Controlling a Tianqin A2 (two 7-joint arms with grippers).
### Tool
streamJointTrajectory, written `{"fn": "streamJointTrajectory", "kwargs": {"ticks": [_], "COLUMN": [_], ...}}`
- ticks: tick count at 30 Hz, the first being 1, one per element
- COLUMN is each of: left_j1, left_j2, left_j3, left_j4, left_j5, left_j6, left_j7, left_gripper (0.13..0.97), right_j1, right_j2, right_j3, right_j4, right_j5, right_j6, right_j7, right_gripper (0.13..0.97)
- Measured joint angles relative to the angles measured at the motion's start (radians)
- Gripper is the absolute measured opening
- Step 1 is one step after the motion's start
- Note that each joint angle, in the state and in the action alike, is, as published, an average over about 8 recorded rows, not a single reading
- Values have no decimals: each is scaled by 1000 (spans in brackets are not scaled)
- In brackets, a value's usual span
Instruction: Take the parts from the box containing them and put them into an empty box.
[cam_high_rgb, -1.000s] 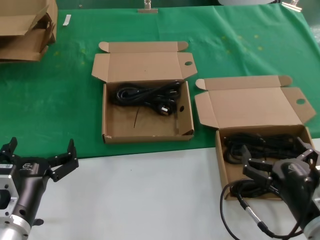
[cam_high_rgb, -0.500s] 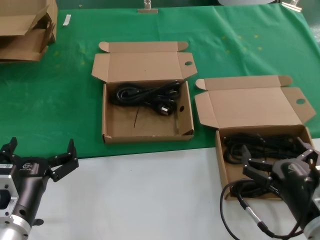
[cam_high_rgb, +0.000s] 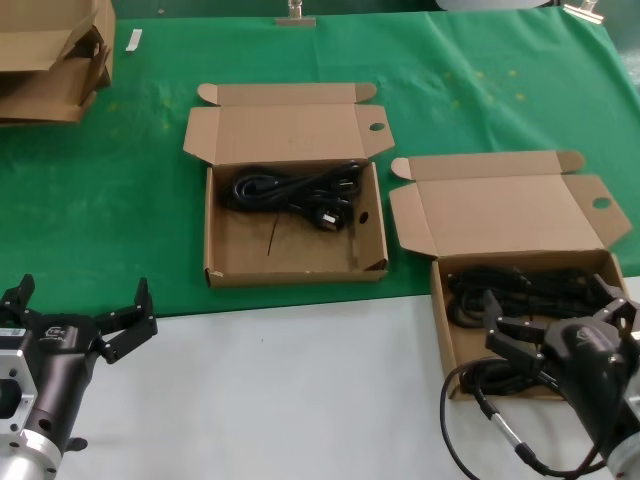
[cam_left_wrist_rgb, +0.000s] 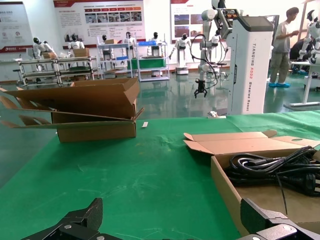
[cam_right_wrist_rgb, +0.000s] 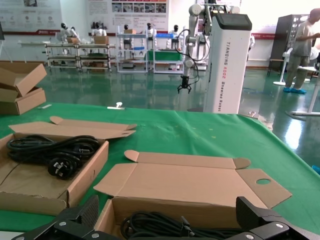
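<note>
Over the right-hand mailer box (cam_high_rgb: 445, 345): right gripper (cam_high_rgb: 556, 334), jaws spread, empty, above coiled power cords (cam_high_rgb: 505, 285). Advice: descend onto one bundle's thickest part. Left gripper (cam_high_rgb: 78, 313): open, idle, well apart.

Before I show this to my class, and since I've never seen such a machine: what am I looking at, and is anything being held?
It is a two-armed robot seen by three cameras: one on its head looking down, one on each wrist. On the green cloth sit two open cardboard boxes. The middle box has one coiled black power cord. The right box holds more cords. A stack of open cardboard boxes lies far left. The left gripper waits open over the white table edge. The right gripper hangs open over the right box. Nothing is held.
</note>
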Motion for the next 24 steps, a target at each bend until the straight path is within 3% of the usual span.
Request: {"fn": "streamJointTrajectory", "kwargs": {"ticks": [24], "left_j1": [0], "left_j2": [0], "left_j3": [0], "left_j4": [0], "left_j5": [0], "left_j6": [0], "left_j7": [0], "left_gripper": [966], "right_j1": [0], "right_j2": [0], "right_j3": [0], "right_j4": [0], "right_j5": [0], "right_j6": [0], "right_j7": [0], "right_gripper": [966]}}
